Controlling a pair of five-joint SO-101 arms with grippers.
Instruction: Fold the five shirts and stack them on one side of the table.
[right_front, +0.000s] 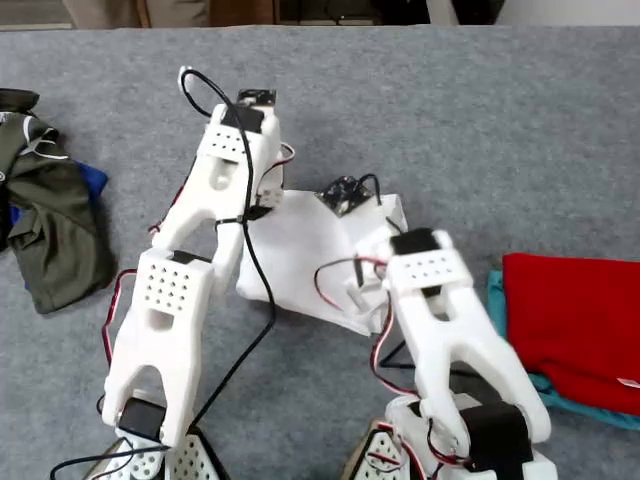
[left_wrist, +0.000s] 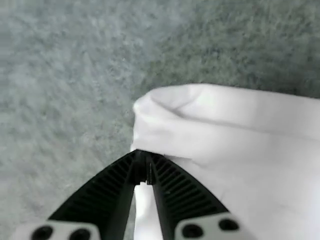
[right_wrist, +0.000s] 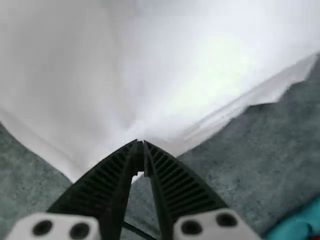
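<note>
A white shirt (right_front: 305, 250) lies partly folded in the middle of the grey table, between the two arms. My left gripper (left_wrist: 142, 162) is shut on a rolled edge of the white shirt (left_wrist: 230, 150) at its left side. My right gripper (right_wrist: 140, 150) is shut on a pinch of the white shirt (right_wrist: 150, 75) near its right side, and the cloth rises from the table around the pinch. A red shirt (right_front: 575, 315) lies folded on a teal shirt (right_front: 520, 350) at the right edge. A heap of dark olive and blue shirts (right_front: 50, 230) sits at the left edge.
The grey table (right_front: 480, 120) stretches bare behind the arms. The arm bases (right_front: 160, 440) stand at the front edge, with loose black cables (right_front: 255, 270) hanging over the white shirt's left side.
</note>
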